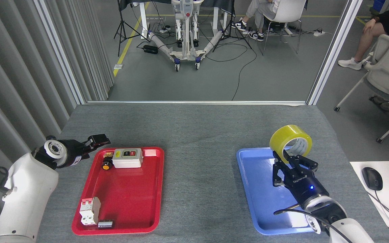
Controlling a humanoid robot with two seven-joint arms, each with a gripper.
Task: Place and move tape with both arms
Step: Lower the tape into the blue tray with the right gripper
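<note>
The tape [290, 143], a yellow roll with a white core, hangs tilted above the far right corner of the blue tray [258, 209]. My right gripper [287, 158] comes up from the lower right over that tray and is shut on the roll's lower rim, with one finger inside the ring. My left gripper [98, 139] is just outside the far left corner of the red tray [130, 195]. It holds nothing that I can see, and it is dark and side-on, so its jaws do not read.
The red tray holds a white switch box [127, 158], a circuit breaker [89, 211] and a small black part [105, 223]. A white desk with a mouse [372, 178] stands to the right. People sit on chairs beyond the table's far edge.
</note>
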